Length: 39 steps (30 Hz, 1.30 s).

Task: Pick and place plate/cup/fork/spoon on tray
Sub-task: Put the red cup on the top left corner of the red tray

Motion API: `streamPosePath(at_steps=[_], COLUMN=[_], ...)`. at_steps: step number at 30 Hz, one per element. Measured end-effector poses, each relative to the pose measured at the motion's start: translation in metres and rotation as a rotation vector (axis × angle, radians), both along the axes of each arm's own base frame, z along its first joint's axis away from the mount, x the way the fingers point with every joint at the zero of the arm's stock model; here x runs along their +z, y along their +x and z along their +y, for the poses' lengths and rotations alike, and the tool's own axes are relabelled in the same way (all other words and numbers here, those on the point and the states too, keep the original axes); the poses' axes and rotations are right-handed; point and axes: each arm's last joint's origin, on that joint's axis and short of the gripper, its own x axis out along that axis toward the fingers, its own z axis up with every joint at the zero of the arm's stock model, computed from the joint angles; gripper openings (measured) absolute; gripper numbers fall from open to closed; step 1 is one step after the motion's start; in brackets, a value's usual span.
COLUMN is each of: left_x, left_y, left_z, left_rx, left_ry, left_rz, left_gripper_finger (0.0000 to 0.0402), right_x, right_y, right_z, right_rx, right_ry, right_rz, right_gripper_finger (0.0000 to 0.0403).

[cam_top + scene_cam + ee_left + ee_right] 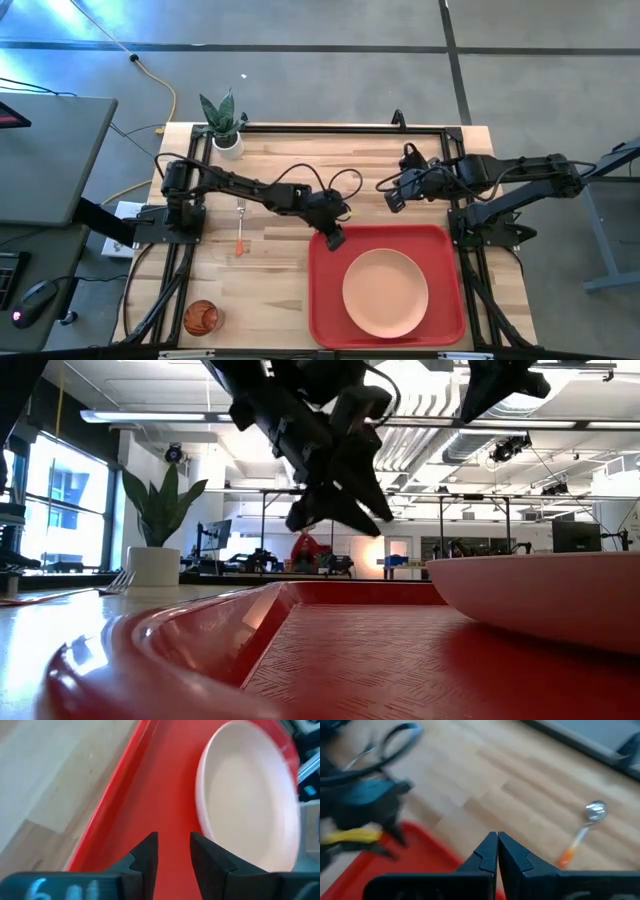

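Note:
The red tray (330,300) lies on the near right of the table with the salmon-pink plate (385,292) resting flat in it. My left gripper (335,238) hovers over the tray's far left corner, slightly open and empty; its wrist view shows the tray floor (145,795) and the plate (250,795) ahead of it (173,845). My right gripper (393,200) is shut and empty above the table beyond the tray's far edge. The spoon (582,832) lies on the wood in the right wrist view. The fork (240,225) lies left of the tray. The cup (201,318) stands at the near left.
A white pot with a green plant (225,130) stands at the far left edge. Bare wood lies between the fork and the tray. A black frame runs along the table's far and side edges (330,127).

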Motion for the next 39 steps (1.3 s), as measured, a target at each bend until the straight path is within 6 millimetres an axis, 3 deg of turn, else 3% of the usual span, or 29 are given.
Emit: streamPosePath(at_steps=[3, 9, 14, 18, 23, 30, 39], left_x=[0.012, 0.047, 0.077, 0.096, 0.111, 0.118, 0.122], left_y=[-0.005, -0.029, -0.061, -0.089, -0.117, -0.145, -0.168], left_z=[0.008, 0.034, 0.056, 0.058, 0.041, -0.007, -0.061], left_rx=[0.025, 0.164, 0.266, 0.331, 0.311, 0.037, 0.005], left_ry=[0.0, 0.124, 0.228, 0.293, 0.344, 0.398, 0.204], left_rz=[0.0, 0.021, 0.084, 0.173, 0.266, 0.375, 0.445], left_gripper_finger=[0.0095, 0.0094, 0.0095, 0.0094, 0.0094, 0.0094, 0.0094], right_x=[-0.002, -0.007, -0.006, -0.004, -0.002, 0.002, 0.003], right_y=[-0.006, -0.018, -0.015, -0.008, -0.005, 0.002, 0.002], right_z=[-0.006, -0.025, -0.03, -0.03, -0.032, -0.039, -0.044], right_rx=[-0.106, -0.252, -0.266, -0.251, -0.213, -0.148, -0.09], right_ry=[-0.07, -0.052, 0.004, 0.012, -0.006, -0.069, -0.147], right_rz=[0.035, 0.145, 0.109, 0.031, 0.021, 0.001, 0.053], right_gripper_finger=[0.0005, 0.0005, 0.0005, 0.0005, 0.0005, 0.0005, 0.0005])
